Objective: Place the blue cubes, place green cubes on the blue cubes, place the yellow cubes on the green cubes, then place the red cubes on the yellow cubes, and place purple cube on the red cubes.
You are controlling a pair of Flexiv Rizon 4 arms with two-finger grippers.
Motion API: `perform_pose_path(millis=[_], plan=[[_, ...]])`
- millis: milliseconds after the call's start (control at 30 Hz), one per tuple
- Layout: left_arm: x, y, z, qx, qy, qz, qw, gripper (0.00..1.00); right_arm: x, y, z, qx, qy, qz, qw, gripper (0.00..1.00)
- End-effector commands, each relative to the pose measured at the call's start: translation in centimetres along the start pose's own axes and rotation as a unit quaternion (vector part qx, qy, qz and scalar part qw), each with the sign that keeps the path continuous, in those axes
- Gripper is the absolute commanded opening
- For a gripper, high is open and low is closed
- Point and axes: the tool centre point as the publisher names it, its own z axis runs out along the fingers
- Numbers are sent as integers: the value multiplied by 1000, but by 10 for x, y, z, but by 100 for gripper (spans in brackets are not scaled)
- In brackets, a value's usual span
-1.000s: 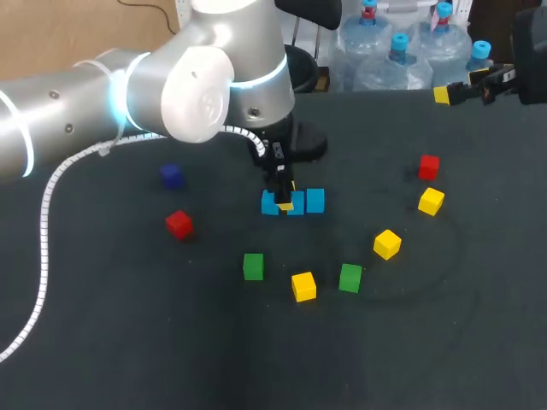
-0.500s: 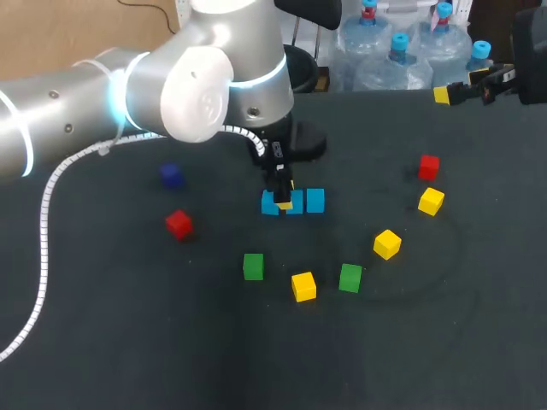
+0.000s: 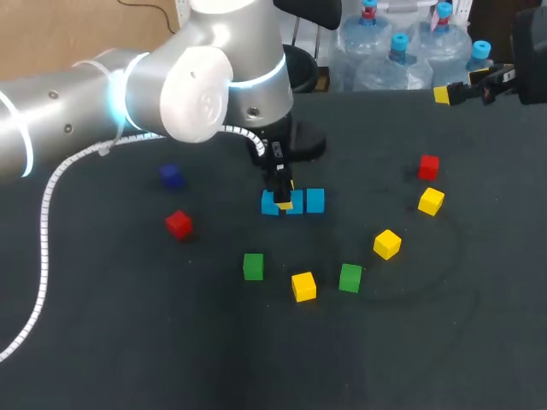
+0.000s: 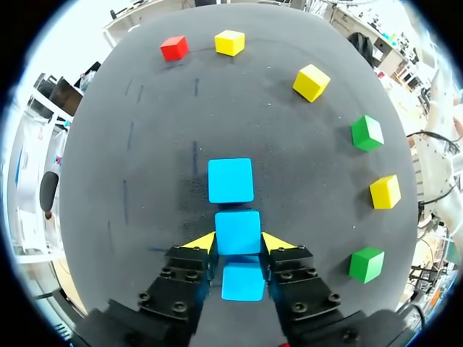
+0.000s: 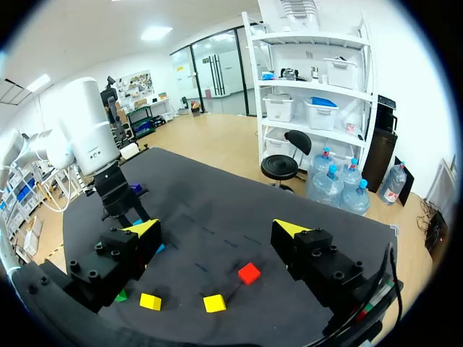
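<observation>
3 sky-blue cubes (image 3: 294,202), plain-faced and sharp-edged, form a tight row just above the head view's centre. The left gripper (image 4: 238,241) clamps the middle blue cube (image 4: 238,230) from both sides. The right gripper (image 5: 217,228) gapes wide at that view's upper right.

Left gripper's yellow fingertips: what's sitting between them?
The middle blue cube of three, held by the left gripper; left wrist view shows it.

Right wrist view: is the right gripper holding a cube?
No, the right gripper is open, its yellow-tipped fingers spread wide with nothing between them.
</observation>
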Motion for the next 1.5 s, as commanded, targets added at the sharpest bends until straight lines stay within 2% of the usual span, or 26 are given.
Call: perform_pose_path(millis=[33, 333, 600, 733, 767, 800, 1167, 1267, 1400, 1500], plan=[[0, 2, 1, 0, 2, -3, 1000, 7, 0, 0, 1, 0, 0, 0, 1000, 100], [0, 5, 1, 0, 1, -6, 1000, 12, 0, 0, 1, 0, 0, 0, 1000, 100], [2, 3, 2, 0, 3, -7, 1000, 24, 0, 0, 1, 0, 0, 0, 1000, 100], [2, 2, 2, 3, 4, -7, 1000, 48, 0, 0, 1, 0, 0, 0, 1000, 100], [2, 1, 2, 3, 4, -8, 1000, 77, 0, 0, 1, 0, 0, 0, 1000, 100], [2, 1, 2, 2, 4, -11, 1000, 100, 0, 0, 1, 0, 0, 0, 1000, 100], [2, 2, 2, -2, 2, -14, 1000, 100, 0, 0, 1, 0, 0, 0, 1000, 100], [3, 1, -7, -13, 6, -7, 1000, 100, 0, 0, 1, 0, 0, 0, 1000, 100], [14, -1, -26, -20, 3, -13, 1000, 100, 0, 0, 1, 0, 0, 0, 1000, 100], [26, 0, -27, -25, 7, -24, 999, 100, 0, 0, 1, 0, 0, 0, 1000, 100]])
